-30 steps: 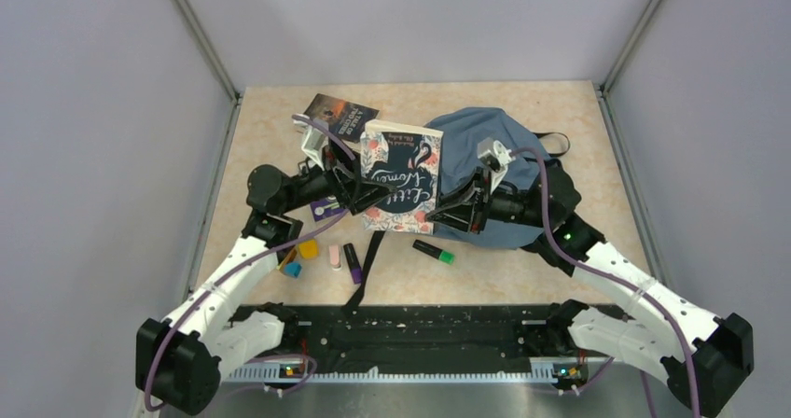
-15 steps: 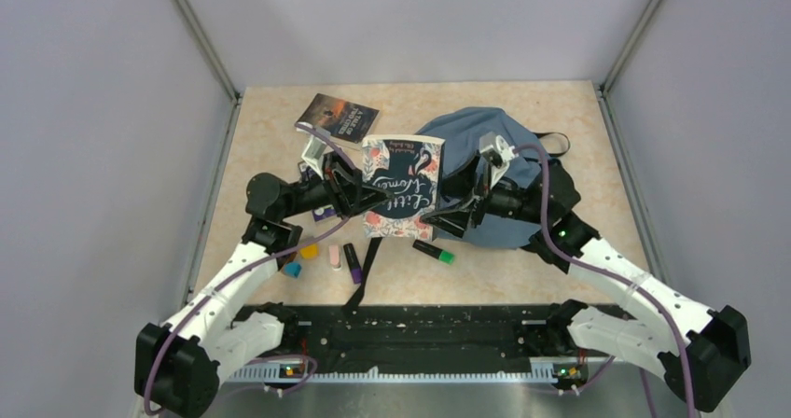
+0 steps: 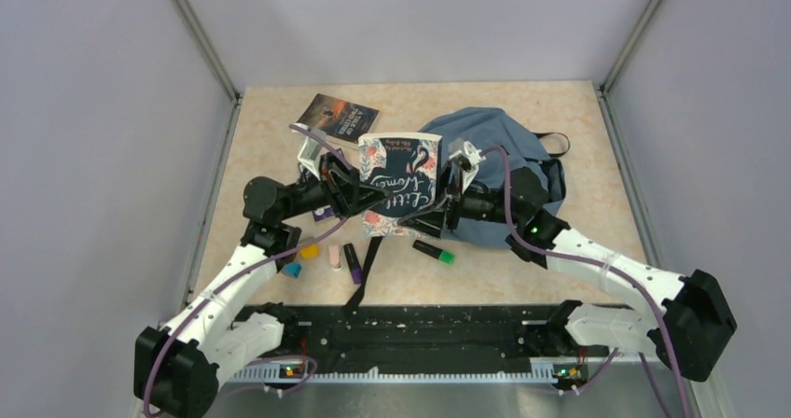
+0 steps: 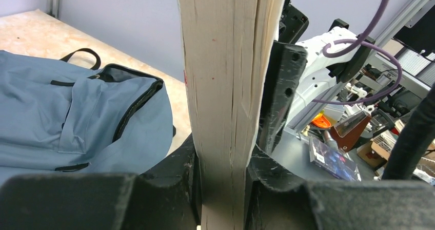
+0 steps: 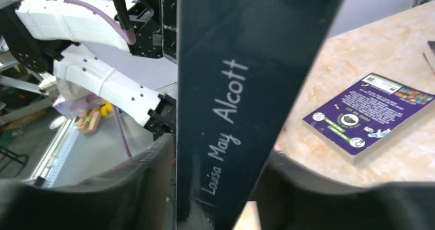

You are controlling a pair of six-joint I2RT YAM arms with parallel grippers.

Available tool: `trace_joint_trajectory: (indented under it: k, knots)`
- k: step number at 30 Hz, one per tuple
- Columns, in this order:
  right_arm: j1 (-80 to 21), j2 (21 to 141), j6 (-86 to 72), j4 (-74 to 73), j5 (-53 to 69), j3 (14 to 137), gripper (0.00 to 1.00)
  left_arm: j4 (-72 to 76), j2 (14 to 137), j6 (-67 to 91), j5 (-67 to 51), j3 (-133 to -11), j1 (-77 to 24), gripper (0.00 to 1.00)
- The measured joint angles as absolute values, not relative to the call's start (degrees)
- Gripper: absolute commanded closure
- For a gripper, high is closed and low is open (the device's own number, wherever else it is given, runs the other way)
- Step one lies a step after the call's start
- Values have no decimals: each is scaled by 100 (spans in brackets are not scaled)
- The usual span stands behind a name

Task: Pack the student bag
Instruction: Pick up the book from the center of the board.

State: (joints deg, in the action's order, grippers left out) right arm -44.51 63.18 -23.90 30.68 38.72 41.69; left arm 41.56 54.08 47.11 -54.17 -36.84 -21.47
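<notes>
Near edge of table (image 3: 522, 273): purple marker (image 3: 353, 262) and green highlighter (image 3: 435, 251), lying loose. Mid-table, raised: paperback book (image 3: 399, 180), cover facing up, between both arms. Left gripper (image 4: 221, 174) pinches its page edge tight. Right gripper (image 5: 218, 189) straddles the spine, jaws spread, a gap on one side. Blue bag (image 3: 508, 147) lies slumped on the table, just behind and right of the book. Far left: dark book (image 3: 338, 117), flat.

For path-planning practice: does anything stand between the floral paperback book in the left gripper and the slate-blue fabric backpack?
Yes. The right gripper straddles the spine of the floral paperback book, on the side facing the slate-blue fabric backpack, and its arm lies over the backpack. Nothing else intervenes.
</notes>
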Motion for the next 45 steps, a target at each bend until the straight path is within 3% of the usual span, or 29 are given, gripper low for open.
trace_joint_trajectory:
  k: [2,3,4,6,8,9,11,19,24,30,42,43,44,45]
  knots:
    - [-4545,6359,-2364,3041,3723,4195,92,4195,5413,4709,-5398,-3682,-2147,100]
    - [-4578,6377,-2390,2980,3524,4228,100,4219,5413,4713,-5406,-3677,-2147,100]
    - [-4578,6394,-2375,2910,3385,4261,100,4276,5413,4683,-5369,-3669,-2147,89]
    - [-4613,6392,-2333,2657,3144,4364,100,4254,5424,4635,-5306,-3656,-2137,55]
    - [-4650,6390,-2259,2353,2801,4462,100,4077,5422,4355,-5205,-3662,-2115,28]
    - [-4676,6390,-2200,2115,2523,4519,100,3898,5422,4132,-5133,-3673,-2121,20]
    - [-4611,6388,-2147,1728,2082,4563,100,3291,5422,3570,-4875,-3739,-2187,15]
    - [-2910,6097,-2038,191,902,4593,100,1916,5931,1741,-3472,-3826,-3030,15]
    - [-1804,5723,-1903,-567,414,4746,100,2123,7249,1413,-3105,-4117,-3594,15]
    - [-515,5251,-1905,-1013,-38,4807,100,2314,9205,1146,-2982,-5433,-4180,15]
    - [-294,4381,-1763,-1522,-469,4812,100,2220,11419,882,-3411,-7992,-4508,11]
    - [-294,4318,-1750,-1540,-449,4812,100,2154,11611,858,-3461,-8180,-4523,14]
    - [-294,4268,-1737,-1559,-436,4812,100,2078,11756,823,-3479,-8311,-4534,24]
    - [-294,4217,-1715,-1581,-416,4812,100,1935,11920,762,-3496,-8482,-4547,42]
